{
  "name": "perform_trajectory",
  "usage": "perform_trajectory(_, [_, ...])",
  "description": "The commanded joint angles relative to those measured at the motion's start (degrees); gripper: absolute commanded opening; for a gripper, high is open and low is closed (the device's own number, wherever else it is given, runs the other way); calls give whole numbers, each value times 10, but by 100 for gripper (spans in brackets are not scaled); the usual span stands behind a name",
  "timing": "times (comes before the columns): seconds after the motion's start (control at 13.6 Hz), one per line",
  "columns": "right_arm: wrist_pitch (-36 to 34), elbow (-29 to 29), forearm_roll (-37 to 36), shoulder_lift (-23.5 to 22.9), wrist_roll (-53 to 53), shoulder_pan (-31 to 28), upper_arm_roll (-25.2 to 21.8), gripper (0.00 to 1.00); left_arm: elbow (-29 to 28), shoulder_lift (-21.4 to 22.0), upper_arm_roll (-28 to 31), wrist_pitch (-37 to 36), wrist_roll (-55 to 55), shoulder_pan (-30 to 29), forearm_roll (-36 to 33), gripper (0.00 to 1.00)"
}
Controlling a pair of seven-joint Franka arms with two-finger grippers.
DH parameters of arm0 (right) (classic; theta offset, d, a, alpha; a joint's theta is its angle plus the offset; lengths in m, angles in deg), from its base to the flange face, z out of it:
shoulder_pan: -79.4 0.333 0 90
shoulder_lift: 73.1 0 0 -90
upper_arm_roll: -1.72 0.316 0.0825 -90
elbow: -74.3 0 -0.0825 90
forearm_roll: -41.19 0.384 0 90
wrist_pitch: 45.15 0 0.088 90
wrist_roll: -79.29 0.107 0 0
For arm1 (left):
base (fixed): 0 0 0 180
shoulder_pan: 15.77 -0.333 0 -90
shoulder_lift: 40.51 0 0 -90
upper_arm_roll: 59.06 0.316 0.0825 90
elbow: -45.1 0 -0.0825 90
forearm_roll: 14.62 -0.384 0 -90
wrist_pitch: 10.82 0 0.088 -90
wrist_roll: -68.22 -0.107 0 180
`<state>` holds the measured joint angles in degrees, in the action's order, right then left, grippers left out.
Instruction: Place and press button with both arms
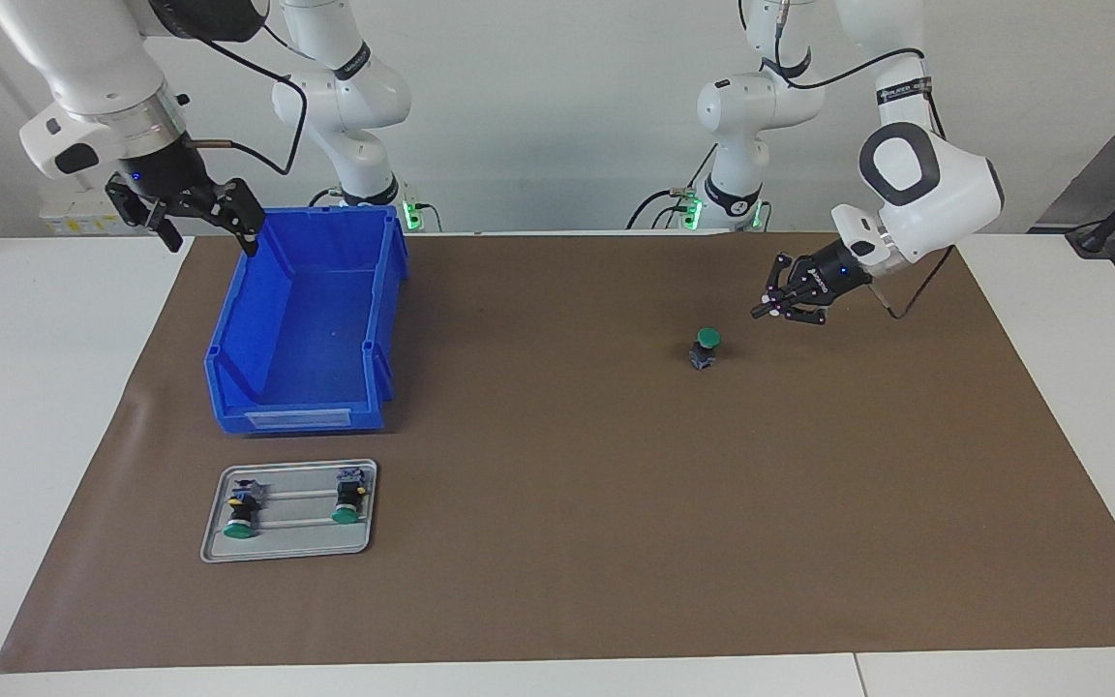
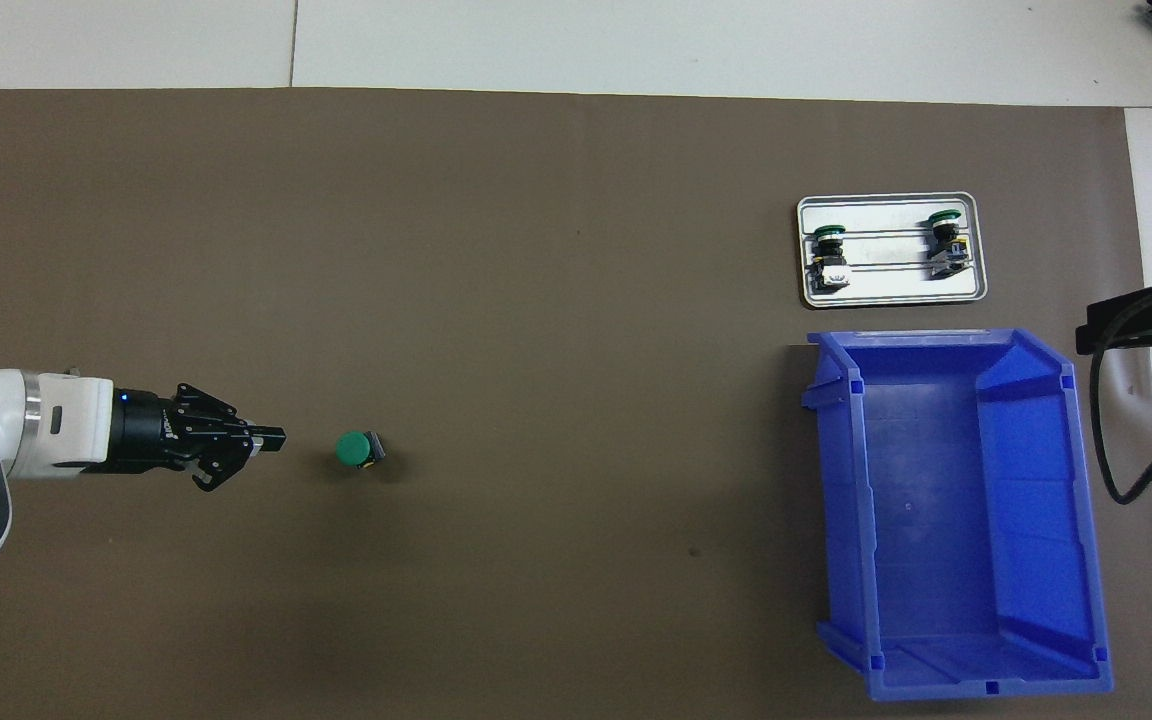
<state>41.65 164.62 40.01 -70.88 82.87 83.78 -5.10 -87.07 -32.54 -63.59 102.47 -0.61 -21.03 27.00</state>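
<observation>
The button (image 1: 706,347) stands on the brown mat with its green cap up, toward the left arm's end of the table; it also shows in the overhead view (image 2: 356,449). My left gripper (image 1: 768,308) is shut and empty. It hangs low over the mat just beside the button, apart from it, pointing at it (image 2: 274,438). My right gripper (image 1: 210,237) is open and empty, raised over the mat's edge beside the blue bin's (image 1: 385,290) corner farthest from the robots. In the overhead view the right gripper (image 2: 1136,320) shows only partly.
The blue bin (image 2: 841,480) is empty and stands at the right arm's end. A silver tray (image 1: 289,547) lies farther from the robots than the bin and holds two look-alike green buttons (image 1: 240,513) (image 1: 348,499). The tray (image 2: 891,290) also shows from overhead.
</observation>
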Motion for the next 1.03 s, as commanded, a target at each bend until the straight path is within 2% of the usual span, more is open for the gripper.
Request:
perform_trajectory(0.0, [-2,-2,-1,2,4,2,-1,100,14,-11,3,46,69,42,-38,0])
perform_trajectory(0.15, [-2,-2,-1,2,4,2,-1,100,14,-14,3,72,117,74,-96,0])
perform_trajectory(0.29, [-2,-2,-1,2,4,1,-1,100,10,-23,3,133,183,124,-151,0])
perform_trajectory(0.96, [-2,-2,-1,2,4,2,-1,100,-32,-21,3,164,194,160,-180,0])
